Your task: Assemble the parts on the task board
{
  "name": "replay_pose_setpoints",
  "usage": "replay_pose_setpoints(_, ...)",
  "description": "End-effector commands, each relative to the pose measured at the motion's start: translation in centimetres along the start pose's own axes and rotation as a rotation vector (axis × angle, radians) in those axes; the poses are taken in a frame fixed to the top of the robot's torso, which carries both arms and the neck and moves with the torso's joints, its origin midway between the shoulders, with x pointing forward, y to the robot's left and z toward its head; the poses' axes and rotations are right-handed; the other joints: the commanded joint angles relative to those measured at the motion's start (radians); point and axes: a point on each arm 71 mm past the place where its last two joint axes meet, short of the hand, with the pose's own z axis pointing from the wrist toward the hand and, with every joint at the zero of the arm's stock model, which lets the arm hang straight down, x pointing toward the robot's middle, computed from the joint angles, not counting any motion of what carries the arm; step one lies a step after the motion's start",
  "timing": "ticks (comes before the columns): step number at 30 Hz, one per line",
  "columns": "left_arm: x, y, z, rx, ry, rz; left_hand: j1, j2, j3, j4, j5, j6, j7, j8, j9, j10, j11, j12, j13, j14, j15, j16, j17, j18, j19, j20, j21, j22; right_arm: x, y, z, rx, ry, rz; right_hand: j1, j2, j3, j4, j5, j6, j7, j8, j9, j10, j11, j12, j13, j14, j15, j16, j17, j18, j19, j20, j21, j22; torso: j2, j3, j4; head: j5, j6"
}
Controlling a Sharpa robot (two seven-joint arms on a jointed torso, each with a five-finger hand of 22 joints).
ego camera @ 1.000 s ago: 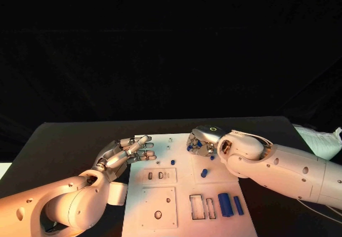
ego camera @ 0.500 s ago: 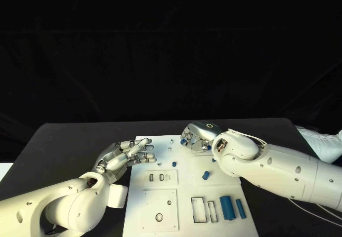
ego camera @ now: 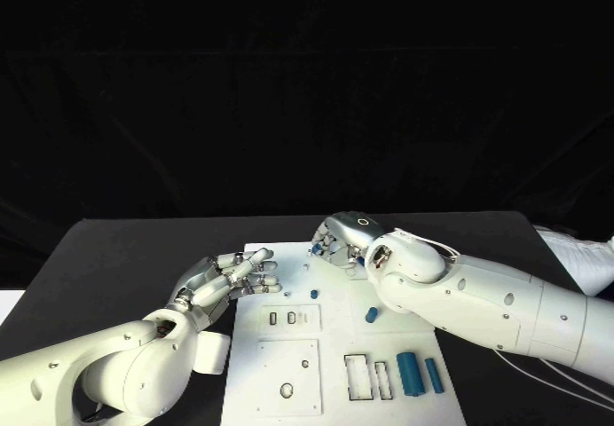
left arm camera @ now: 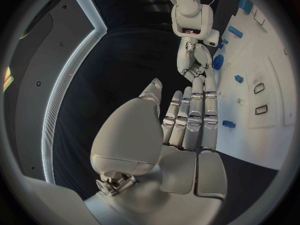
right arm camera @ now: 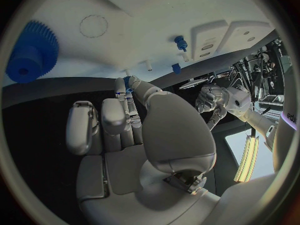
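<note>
Silver left hand (ego camera: 231, 280): fingers spread, holding nothing, at your white task board's (ego camera: 295, 355) left edge. Blue parts (ego camera: 417, 373) lie on its right side. Right hand (ego camera: 341, 244): fingers curled at the far edge; it grips a small blue part.

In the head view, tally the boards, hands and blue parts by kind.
Task board: 1
Blue parts lying loose on it: 4
Blue part at the right hand fingertips: 1
Hands, with the left hand: 2
Total: 8
</note>
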Motion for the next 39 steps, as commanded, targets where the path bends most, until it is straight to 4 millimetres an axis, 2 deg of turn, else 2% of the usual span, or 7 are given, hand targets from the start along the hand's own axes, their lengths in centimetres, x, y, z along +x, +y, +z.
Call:
replay_pose_setpoints(1, 0.3, -0.1, 0.0, 0.003, 0.018, -0.01, 0.005, 0.007, 0.0, -0.008, -0.006, -0.001, 0.007, -0.003, -0.002, -0.001, 0.005, -0.006, -0.002, 0.003, 0.003, -0.005, 0.001, 0.009, 0.005, -0.001, 0.002, 0.0, 0.1, 0.1, 0.3, 0.002, 0.002, -0.006, -0.001, -0.001, 0.009, 0.006, 0.0, 0.005, 0.002, 0.003, 0.031, -0.008, 0.004, -0.003, -0.001, 0.024, -0.002, 0.006, 0.002, -0.012, 0.002, 0.004, 0.006, 0.002, 0.003, -0.001, 0.0015, 0.0, -0.001)
replay_pose_setpoints(20, 0.3, -0.1, 0.0, 0.002, 0.018, -0.009, 0.005, 0.007, -0.001, -0.01, -0.006, -0.001, 0.007, -0.005, -0.002, -0.001, 0.006, -0.008, -0.002, 0.002, 0.004, -0.007, 0.002, 0.009, 0.004, -0.001, 0.001, 0.0, 0.9, 0.4, 1.1, 0.015, 0.057, -0.017, -0.009, -0.011, 0.005, 0.015, -0.002, 0.001, 0.004, -0.003, 0.033, -0.016, 0.007, -0.002, -0.002, 0.021, 0.0, 0.011, 0.002, -0.011, -0.001, 0.007, 0.007, 0.003, 0.008, -0.0003, 0.004, 0.0, -0.002)
replay_pose_setpoints(26, 0.2, -0.2, 0.0, 0.002, 0.018, -0.009, 0.005, 0.007, -0.001, -0.01, -0.006, -0.001, 0.007, -0.005, -0.002, -0.001, 0.006, -0.008, -0.002, 0.002, 0.004, -0.007, 0.002, 0.009, 0.004, -0.001, 0.001, 0.0, 1.1, 0.6, 1.4, 0.017, 0.066, -0.018, -0.011, -0.014, 0.004, 0.017, -0.002, -0.002, 0.005, -0.006, 0.033, -0.02, 0.008, -0.003, -0.003, 0.02, 0.002, 0.011, 0.001, -0.011, -0.002, 0.008, 0.008, 0.004, 0.01, -0.0004, 0.0031, 0.001, 0.0)
replay_pose_setpoints(32, 0.2, -0.2, 0.0, 0.002, 0.018, -0.009, 0.005, 0.007, -0.001, -0.011, -0.006, -0.002, 0.008, -0.006, -0.002, -0.002, 0.006, -0.009, -0.002, 0.002, 0.004, -0.008, 0.002, 0.009, 0.004, -0.001, 0.001, 0.0, 1.2, 0.5, 1.5, 0.029, 0.072, -0.021, -0.017, -0.029, 0.0, 0.025, -0.005, -0.017, 0.012, -0.016, 0.032, -0.04, 0.014, -0.004, -0.005, 0.015, 0.006, 0.009, -0.01, -0.01, -0.009, 0.012, 0.006, -0.002, 0.011, -0.0005, 0.003, 0.001, 0.0)
replay_pose_setpoints(35, 0.2, -0.2, 0.0, 0.001, 0.018, -0.008, 0.005, 0.007, -0.001, -0.011, -0.006, -0.002, 0.008, -0.006, -0.002, -0.002, 0.006, -0.009, -0.002, 0.002, 0.004, -0.008, 0.002, 0.009, 0.004, -0.001, 0.001, 0.0, 1.1, 0.4, 1.5, 0.042, 0.064, -0.021, -0.04, -0.06, -0.017, 0.045, -0.018, -0.074, 0.034, -0.021, 0.019, -0.098, 0.03, -0.004, -0.008, -0.004, 0.023, -0.03, -0.072, 0.0, -0.049, 0.023, -0.02, -0.055, 0.011, -0.0003, 0.0028, 0.001, 0.001)
replay_pose_setpoints(37, 0.2, -0.2, 0.0, 0.001, 0.018, -0.008, 0.005, 0.007, -0.001, -0.011, -0.006, -0.002, 0.008, -0.006, -0.002, -0.002, 0.006, -0.009, -0.002, 0.002, 0.004, -0.008, 0.002, 0.009, 0.004, -0.001, 0.001, 0.0, 1.0, 0.3, 1.4, 0.049, 0.053, -0.019, -0.054, -0.089, -0.046, 0.057, -0.024, -0.155, 0.056, -0.02, -0.002, -0.172, 0.054, -0.005, -0.01, -0.03, 0.04, -0.09, -0.161, 0.016, -0.107, 0.037, -0.06, -0.135, 0.012, -0.0002, 0.0029, 0.0, 0.002)
replay_pose_setpoints(39, 0.2, -0.2, 0.0, 0.0, 0.018, -0.008, 0.005, 0.007, -0.002, -0.012, -0.007, -0.003, 0.008, -0.007, -0.002, -0.003, 0.006, -0.01, -0.002, 0.001, 0.005, -0.009, 0.003, 0.009, 0.004, 0.0, 0.001, 0.0, 0.9, 0.2, 1.3, 0.051, 0.039, -0.016, -0.049, -0.099, -0.074, 0.062, -0.026, -0.208, 0.061, -0.02, -0.012, -0.222, 0.064, -0.003, -0.008, -0.043, 0.047, -0.127, -0.214, 0.027, -0.142, 0.047, -0.089, -0.185, 0.012, 0.0003, 0.0033, 0.0, 0.003)
